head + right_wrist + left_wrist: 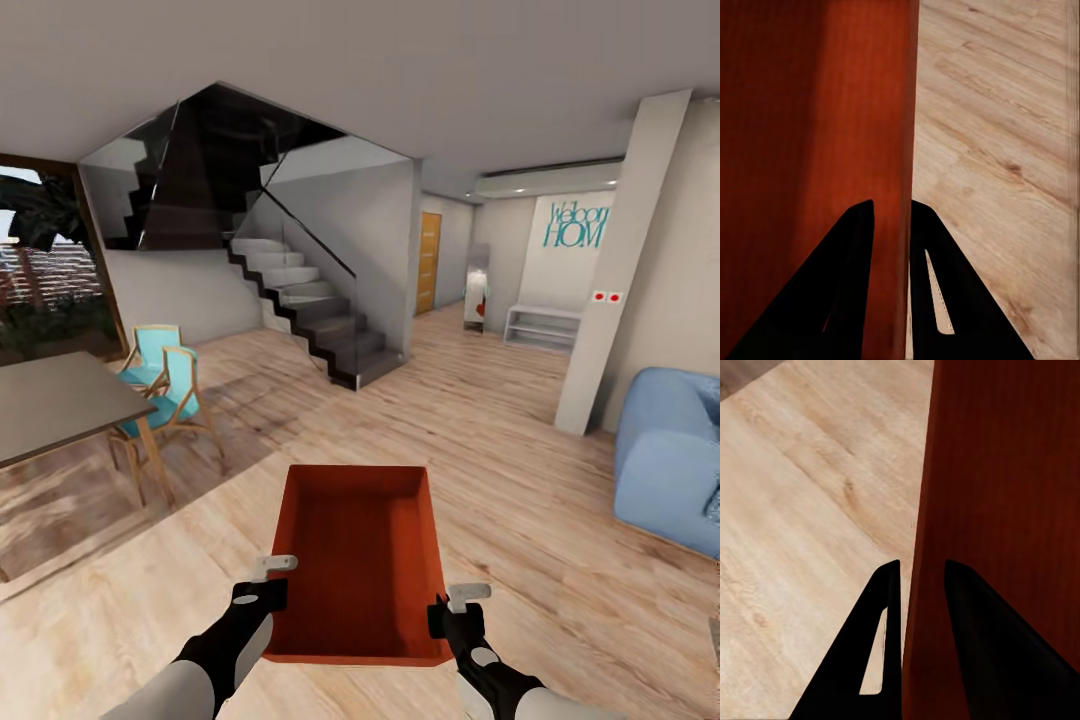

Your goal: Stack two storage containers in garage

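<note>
Overhead, staircase, wrists, claws pinching container

Staircase, table, blue sofa.

Overall light: bright, even, soft daylight look across the room.
Source: recessed ceiling spots glow near the far wall; window at the left looks dim.
Shadows: soft dark patch on the wood floor beneath the chairs.
Container: inside shaded darker toward one wall in the wrist views.
Sharpness: render slightly soft; far lettering blurred.
Distortion: wide-angle stretch at the head view's edges.
</note>
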You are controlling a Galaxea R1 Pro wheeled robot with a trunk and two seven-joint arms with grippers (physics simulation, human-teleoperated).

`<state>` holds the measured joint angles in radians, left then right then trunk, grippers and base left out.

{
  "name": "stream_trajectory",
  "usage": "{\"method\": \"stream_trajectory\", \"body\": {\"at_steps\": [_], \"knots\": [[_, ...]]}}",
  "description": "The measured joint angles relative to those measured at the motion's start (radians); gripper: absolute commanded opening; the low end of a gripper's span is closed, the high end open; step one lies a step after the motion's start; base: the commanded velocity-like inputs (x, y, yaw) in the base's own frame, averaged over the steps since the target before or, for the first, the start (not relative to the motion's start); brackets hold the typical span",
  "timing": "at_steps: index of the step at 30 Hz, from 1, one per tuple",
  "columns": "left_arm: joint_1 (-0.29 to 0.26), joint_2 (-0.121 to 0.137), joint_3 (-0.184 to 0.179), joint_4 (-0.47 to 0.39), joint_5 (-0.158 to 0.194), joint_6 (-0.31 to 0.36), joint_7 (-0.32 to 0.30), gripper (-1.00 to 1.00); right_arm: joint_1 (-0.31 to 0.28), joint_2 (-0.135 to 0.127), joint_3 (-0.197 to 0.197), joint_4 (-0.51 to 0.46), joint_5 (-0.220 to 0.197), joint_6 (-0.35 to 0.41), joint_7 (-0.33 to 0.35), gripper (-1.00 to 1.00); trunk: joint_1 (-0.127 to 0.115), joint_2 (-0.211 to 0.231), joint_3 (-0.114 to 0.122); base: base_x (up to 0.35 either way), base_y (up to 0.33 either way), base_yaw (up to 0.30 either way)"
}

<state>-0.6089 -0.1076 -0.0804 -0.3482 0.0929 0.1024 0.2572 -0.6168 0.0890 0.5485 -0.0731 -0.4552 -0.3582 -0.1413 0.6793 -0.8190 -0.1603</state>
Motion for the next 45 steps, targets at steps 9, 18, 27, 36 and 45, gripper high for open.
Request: {"method": "stream_trajectory", "body": {"at_steps": [9, 18, 27, 36, 45], "knots": [[0.000, 0.000, 0.000, 0.000, 0.000, 0.000, 0.000, -1.00, 0.000, 0.000, 0.000, 0.000, 0.000, 0.000, 0.000, -1.00, 0.000, 0.000, 0.000, 0.321, 0.000, -0.241], [0.000, 0.000, 0.000, 0.000, 0.001, 0.000, 0.000, -1.00, 0.000, 0.000, 0.000, 0.000, 0.000, 0.000, 0.000, -1.00, 0.000, 0.000, 0.000, 0.321, 0.000, -0.242], [0.000, 0.000, 0.000, 0.000, 0.000, 0.000, 0.000, -1.00, 0.000, 0.000, 0.000, 0.000, 0.000, 0.000, 0.000, -1.00, 0.000, 0.000, 0.000, 0.321, 0.000, -0.242], [0.000, 0.000, 0.000, 0.000, 0.001, 0.000, 0.000, -1.00, 0.000, 0.000, 0.000, 0.000, 0.000, 0.000, 0.000, -1.00, 0.000, 0.000, 0.000, 0.321, 0.000, -0.060], [0.000, 0.000, -0.001, 0.000, 0.001, 0.000, 0.000, -1.00, 0.000, 0.000, 0.000, 0.000, 0.000, 0.000, 0.000, -1.00, 0.000, 0.000, 0.000, 0.321, 0.000, -0.001]]}}
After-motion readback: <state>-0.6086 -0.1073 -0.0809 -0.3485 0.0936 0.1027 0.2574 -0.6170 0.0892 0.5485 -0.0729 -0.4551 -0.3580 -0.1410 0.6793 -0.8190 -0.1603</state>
